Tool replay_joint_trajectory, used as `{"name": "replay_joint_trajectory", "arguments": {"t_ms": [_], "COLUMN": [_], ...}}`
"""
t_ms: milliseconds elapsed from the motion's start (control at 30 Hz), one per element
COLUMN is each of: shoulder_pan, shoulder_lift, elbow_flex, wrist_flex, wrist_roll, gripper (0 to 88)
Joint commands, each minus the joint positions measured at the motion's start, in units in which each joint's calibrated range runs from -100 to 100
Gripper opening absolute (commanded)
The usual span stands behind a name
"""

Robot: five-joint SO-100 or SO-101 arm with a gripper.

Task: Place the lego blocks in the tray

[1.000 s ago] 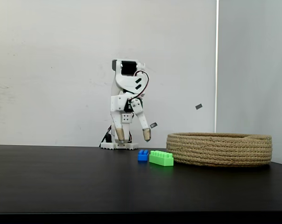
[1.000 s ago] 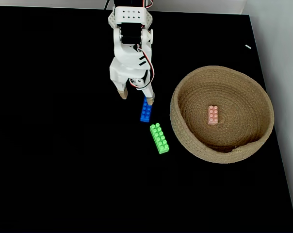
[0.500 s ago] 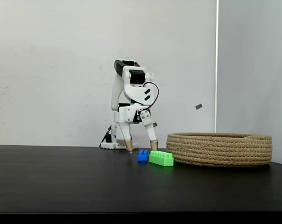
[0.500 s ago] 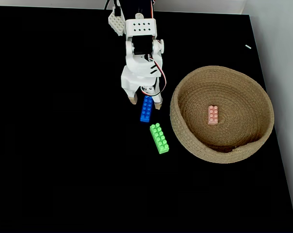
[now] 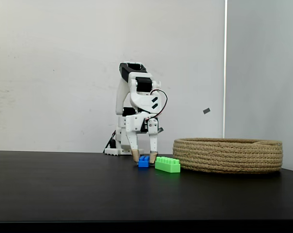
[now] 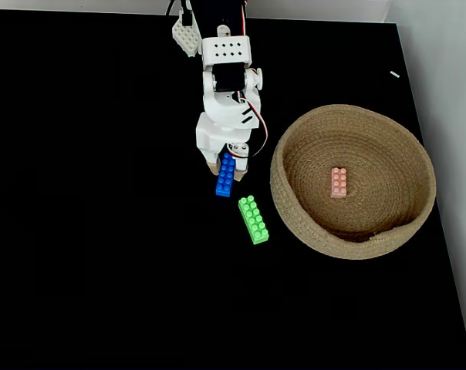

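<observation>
— Two tan-tipped fingers of the white two-finger gripper (image 6: 225,165) point down at the black table (image 6: 102,254). State of the pincer?

— Nearly closed. In the fixed view from above, the fingers sit on either side of the far end of the short blue studded plastic brick (image 6: 225,176). In the fixed view from the side, the gripper (image 5: 143,158) has its tips at table level with the blue brick (image 5: 143,162) between them. Whether the pads press the brick firmly cannot be determined.

— Position of the blue brick?

— On the table, lying slightly skewed, its near end clear of the fingers.

— Next item outward?

— One long bright green studded plastic brick (image 6: 253,220) lies flat on the table just beyond the blue brick, apart from it, and near the wall of the wide round tray of coiled tan rope (image 6: 295,223). From the side, the green brick (image 5: 167,164) sits just left of the tray (image 5: 229,156).

— Tray contents?

— One small pale orange-pink studded brick (image 6: 339,182) lies flat near the tray's centre.
</observation>
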Motion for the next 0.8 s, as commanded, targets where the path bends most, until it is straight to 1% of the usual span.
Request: {"name": "replay_joint_trajectory", "arguments": {"t_ms": [0,100,267,433,633,667,700,767], "shoulder_pan": [0.49,1.48,-0.17,-7.18,-18.14,-19.79,-21.28,-23.42], "shoulder_lift": [-1.88,-6.0,-12.2,-13.4,-11.42,-10.65,-9.79,-7.9], "elbow_flex": [-0.95,-5.51,-17.83,-28.13,-31.23,-31.32,-31.23,-30.69], "wrist_flex": [0.65,4.81,9.73,10.81,10.73,10.73,10.9,10.98], "wrist_roll": [0.0,-0.2,2.49,2.83,1.9,1.66,1.32,0.73], "gripper": [0.0,0.0,0.0,0.0,0.0,1.3,7.1,24.6]}}
